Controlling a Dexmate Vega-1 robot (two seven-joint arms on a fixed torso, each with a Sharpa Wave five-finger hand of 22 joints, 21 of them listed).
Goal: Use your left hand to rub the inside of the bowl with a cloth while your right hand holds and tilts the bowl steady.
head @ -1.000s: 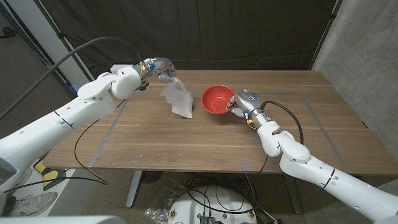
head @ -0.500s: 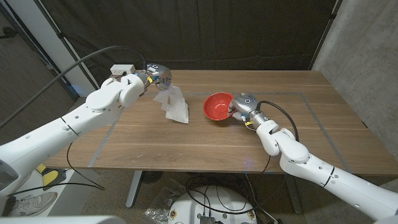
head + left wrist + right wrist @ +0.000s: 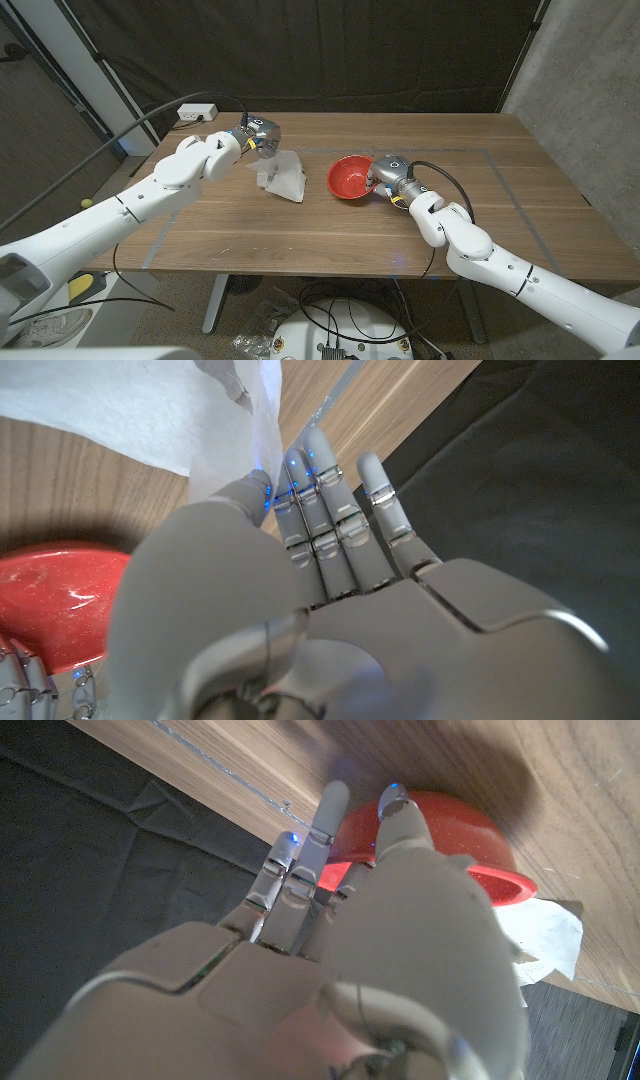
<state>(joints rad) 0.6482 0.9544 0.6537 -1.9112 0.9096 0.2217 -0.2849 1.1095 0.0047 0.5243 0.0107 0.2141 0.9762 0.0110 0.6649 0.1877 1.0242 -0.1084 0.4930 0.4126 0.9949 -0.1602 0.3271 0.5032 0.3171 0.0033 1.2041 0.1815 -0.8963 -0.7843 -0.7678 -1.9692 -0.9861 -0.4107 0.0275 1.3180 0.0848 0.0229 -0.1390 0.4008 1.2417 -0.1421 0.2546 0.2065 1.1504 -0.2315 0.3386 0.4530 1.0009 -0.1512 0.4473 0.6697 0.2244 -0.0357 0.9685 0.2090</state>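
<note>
The right hand [image 3: 385,172] gripped the glossy red bowl [image 3: 349,176] by its rim near the middle of the table [image 3: 300,235], tipping its opening toward the left side. Further back toward the far left corner, the left hand [image 3: 258,136] pinched a crumpled white cloth [image 3: 283,177], its lower end resting on the wood. The right hand's fingers hid the bowl's right rim, and the cloth's top vanished inside the left hand's grip.

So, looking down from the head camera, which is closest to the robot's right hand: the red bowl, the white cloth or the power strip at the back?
From the right hand:
1. Red bowl, gripped by that hand, at the table's middle.
2. White cloth, beyond the bowl, held by the left hand.
3. Power strip, on the table's far left corner.
</note>
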